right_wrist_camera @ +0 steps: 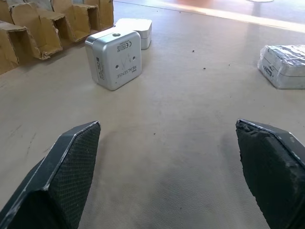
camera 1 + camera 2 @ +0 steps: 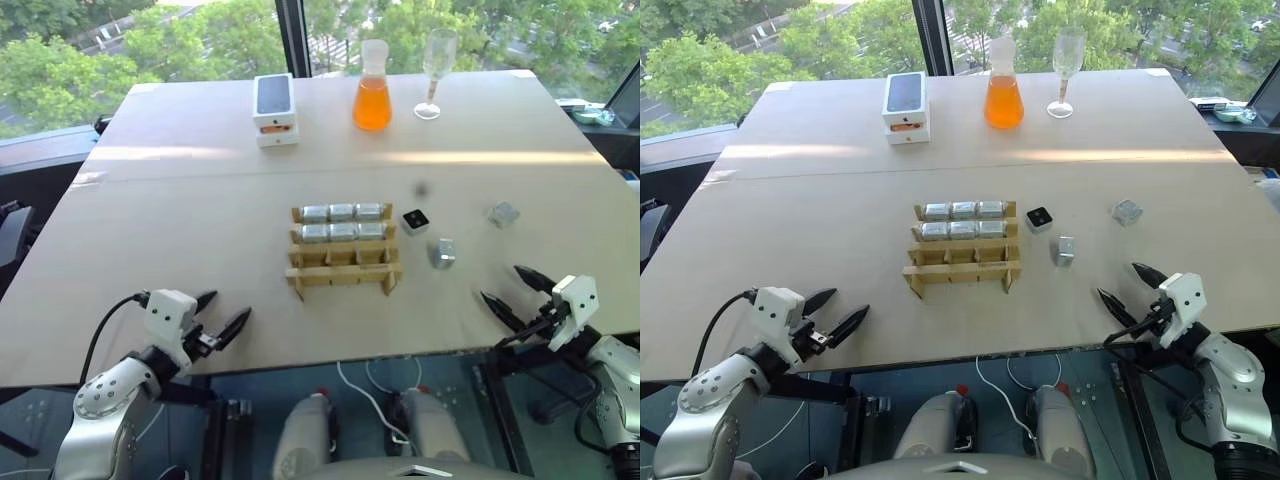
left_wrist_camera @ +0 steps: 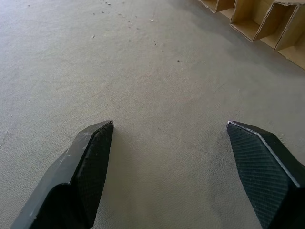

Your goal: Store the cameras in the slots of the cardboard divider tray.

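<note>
A tan cardboard tray (image 2: 345,250) of crossed strips is sitting mid-table (image 2: 180,200), its two far rows holding six silvery metal cameras (image 2: 342,222), its near slots lying empty. Three boxy cameras are lying loose to its right: one showing a black face (image 2: 416,221), one silvery block (image 2: 443,252) just nearer, and one (image 2: 504,214) farther right, seemingly wrapped in clear plastic. The left gripper (image 2: 221,318) is hovering at the near edge, black textured fingers spread wide, the tray ahead to its right. The right gripper (image 2: 516,294) is gaping too, holding nothing, the silvery block ahead to its left.
</note>
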Action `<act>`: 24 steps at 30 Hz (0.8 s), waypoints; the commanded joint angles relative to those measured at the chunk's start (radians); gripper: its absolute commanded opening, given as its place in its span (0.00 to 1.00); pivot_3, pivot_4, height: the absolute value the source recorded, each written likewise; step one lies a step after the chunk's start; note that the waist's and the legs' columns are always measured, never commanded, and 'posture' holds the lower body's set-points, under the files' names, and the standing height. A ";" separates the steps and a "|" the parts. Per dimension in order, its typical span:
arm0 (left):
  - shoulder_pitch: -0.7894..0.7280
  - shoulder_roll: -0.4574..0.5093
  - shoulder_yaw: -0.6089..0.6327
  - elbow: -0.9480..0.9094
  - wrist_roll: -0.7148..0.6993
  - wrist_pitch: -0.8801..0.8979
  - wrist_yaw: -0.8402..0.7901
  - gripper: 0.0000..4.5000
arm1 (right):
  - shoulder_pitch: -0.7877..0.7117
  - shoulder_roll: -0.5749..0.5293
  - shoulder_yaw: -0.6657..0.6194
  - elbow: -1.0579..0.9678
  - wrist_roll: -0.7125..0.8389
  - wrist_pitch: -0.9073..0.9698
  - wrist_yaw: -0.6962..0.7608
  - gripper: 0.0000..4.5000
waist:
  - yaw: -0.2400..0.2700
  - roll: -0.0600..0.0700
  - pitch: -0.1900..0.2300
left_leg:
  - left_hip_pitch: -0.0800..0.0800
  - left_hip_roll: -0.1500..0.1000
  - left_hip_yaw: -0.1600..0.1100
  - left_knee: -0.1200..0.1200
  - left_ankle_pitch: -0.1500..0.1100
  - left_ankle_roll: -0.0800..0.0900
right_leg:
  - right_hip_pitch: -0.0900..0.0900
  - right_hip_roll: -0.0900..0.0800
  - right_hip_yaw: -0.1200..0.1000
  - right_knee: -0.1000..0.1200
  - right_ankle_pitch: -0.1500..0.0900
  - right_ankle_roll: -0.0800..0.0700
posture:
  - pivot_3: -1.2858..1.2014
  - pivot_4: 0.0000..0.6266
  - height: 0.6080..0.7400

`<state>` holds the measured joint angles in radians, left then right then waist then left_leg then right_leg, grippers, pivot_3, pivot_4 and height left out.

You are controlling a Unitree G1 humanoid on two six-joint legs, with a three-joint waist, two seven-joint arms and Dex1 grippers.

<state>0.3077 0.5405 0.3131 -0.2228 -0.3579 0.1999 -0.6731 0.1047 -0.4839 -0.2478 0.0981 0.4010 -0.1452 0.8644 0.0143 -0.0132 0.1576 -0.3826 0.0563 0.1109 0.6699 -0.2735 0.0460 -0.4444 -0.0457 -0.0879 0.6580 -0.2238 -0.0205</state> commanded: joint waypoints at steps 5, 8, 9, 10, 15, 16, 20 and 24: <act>-0.018 -0.005 -0.008 0.047 0.007 -0.022 -0.008 0.87 | 0.012 -0.007 -0.034 -0.020 0.008 -0.033 -0.021 1.00 | 0.001 0.000 0.000 | 0.000 0.000 0.000 0.000 0.000 0.000 | 0.000 0.000 0.000 0.000 0.000 0.000 | 0.52 0.24 1.00; -0.019 -0.005 -0.010 0.053 0.006 -0.028 -0.011 0.87 | 0.013 -0.009 -0.031 -0.022 0.010 -0.033 -0.023 1.00 | 0.000 0.000 0.000 | 0.000 0.000 0.000 0.000 0.000 0.000 | 0.000 0.000 0.000 0.000 0.000 0.000 | 0.52 0.24 1.00; -0.018 -0.005 -0.009 0.053 0.006 -0.030 -0.012 0.87 | 0.014 -0.008 -0.031 -0.023 0.011 -0.033 -0.024 1.00 | 0.000 0.000 0.000 | 0.000 0.000 0.000 0.000 0.000 0.000 | 0.000 0.000 0.000 0.000 0.000 0.000 | 0.52 0.24 1.00; -0.018 -0.005 -0.009 0.055 0.005 -0.032 -0.012 0.87 | 0.014 -0.007 -0.031 -0.022 0.011 -0.033 -0.026 1.00 | 0.000 0.000 0.000 | 0.000 0.000 0.000 0.000 0.000 0.000 | 0.000 0.000 0.000 0.000 0.000 0.000 | 0.52 0.24 1.00; -0.023 -0.003 -0.011 0.059 0.004 -0.038 -0.017 0.87 | -0.001 -0.002 -0.029 -0.009 0.004 -0.025 -0.045 1.00 | 0.000 0.000 0.000 | 0.000 0.000 0.000 0.000 0.000 0.000 | 0.000 0.000 0.000 0.000 0.000 0.000 | 0.52 0.24 1.00; -0.024 0.001 -0.012 0.059 0.003 -0.042 -0.024 0.87 | -0.009 0.000 -0.030 -0.006 0.001 -0.016 -0.061 1.00 | 0.000 0.000 0.000 | 0.000 0.000 0.000 0.000 0.000 0.000 | 0.000 0.000 0.000 0.000 0.000 0.000 | 0.52 0.24 1.00; -0.020 0.042 0.002 0.038 -0.046 -0.029 -0.109 0.87 | -0.106 -0.007 -0.027 0.022 -0.010 0.069 -0.147 1.00 | -0.002 0.000 0.000 | 0.000 0.000 0.001 0.000 0.000 0.000 | 0.000 0.000 0.000 0.000 0.000 0.000 | 0.52 0.24 1.00; -0.042 0.127 0.001 -0.029 -0.148 0.098 -0.209 0.87 | -0.278 -0.050 -0.008 0.119 -0.060 0.193 -0.228 1.00 | -0.004 0.000 0.001 | 0.000 0.000 0.002 0.000 0.000 0.000 | -0.002 0.000 0.001 0.001 0.000 0.000 | 0.52 0.24 1.00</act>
<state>0.2753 0.6375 0.3050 -0.1957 -0.4482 0.2448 -0.8371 -0.1202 -0.5081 -0.2422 0.2013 0.3536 0.0088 0.6759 0.0105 -0.0136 0.1590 -0.3834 0.0563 0.1128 0.6700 -0.2734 0.0460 -0.4470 -0.0455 -0.0867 0.6587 -0.2236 -0.0208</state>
